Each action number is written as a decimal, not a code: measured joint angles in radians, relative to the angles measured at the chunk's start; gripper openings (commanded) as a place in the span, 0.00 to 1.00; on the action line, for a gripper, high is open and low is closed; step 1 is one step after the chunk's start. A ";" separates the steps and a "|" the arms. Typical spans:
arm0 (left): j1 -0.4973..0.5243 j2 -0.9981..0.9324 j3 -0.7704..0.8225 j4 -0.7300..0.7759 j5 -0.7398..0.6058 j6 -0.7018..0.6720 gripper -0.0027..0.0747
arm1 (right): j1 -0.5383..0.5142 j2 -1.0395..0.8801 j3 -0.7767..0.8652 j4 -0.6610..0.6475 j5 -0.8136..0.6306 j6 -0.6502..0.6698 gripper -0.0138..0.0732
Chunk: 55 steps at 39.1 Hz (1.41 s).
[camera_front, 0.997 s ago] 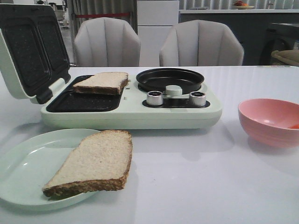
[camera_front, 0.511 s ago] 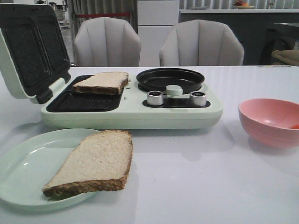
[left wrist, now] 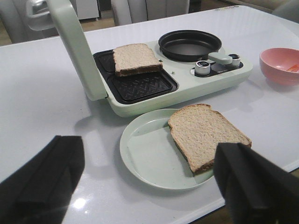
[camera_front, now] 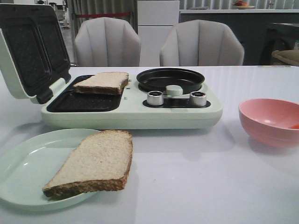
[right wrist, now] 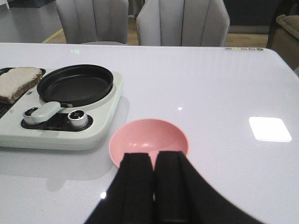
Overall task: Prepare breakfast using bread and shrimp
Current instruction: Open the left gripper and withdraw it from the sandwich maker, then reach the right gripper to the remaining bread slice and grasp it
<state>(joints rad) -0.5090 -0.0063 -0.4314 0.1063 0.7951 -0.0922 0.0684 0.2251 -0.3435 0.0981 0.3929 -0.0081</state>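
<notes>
Nothing has visibly moved since the earlier front views; table layout unchanged. Sandwich maker (camera_front: 131,105) sits lid-up, one bread slice (camera_front: 103,82) resting askew on its far grill plate. Second slice (left wrist: 205,134) lies on the green plate (left wrist: 145,154), overhanging the rim. Left gripper (left wrist: 145,179) hangs above and short of that plate, fingers wide apart, slice just ahead between them. Right gripper (right wrist: 154,186) is pressed together, empty, held high and short of the pink bowl (right wrist: 148,140). Shrimp (camera_front: 294,126) shows only as an orange sliver inside (barely visible). Risk: closed fingers nudging the bowl, or the overhanging slice tipping off when gripped.
</notes>
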 measured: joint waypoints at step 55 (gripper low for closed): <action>0.000 0.000 0.000 0.000 0.000 0.000 0.83 | 0.313 1.480 -0.530 1.324 0.152 -0.751 0.80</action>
<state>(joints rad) -0.5090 -0.0063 -0.4314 0.1063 0.7951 -0.0922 0.3816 1.7050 -0.8731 1.4224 0.5444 -0.7588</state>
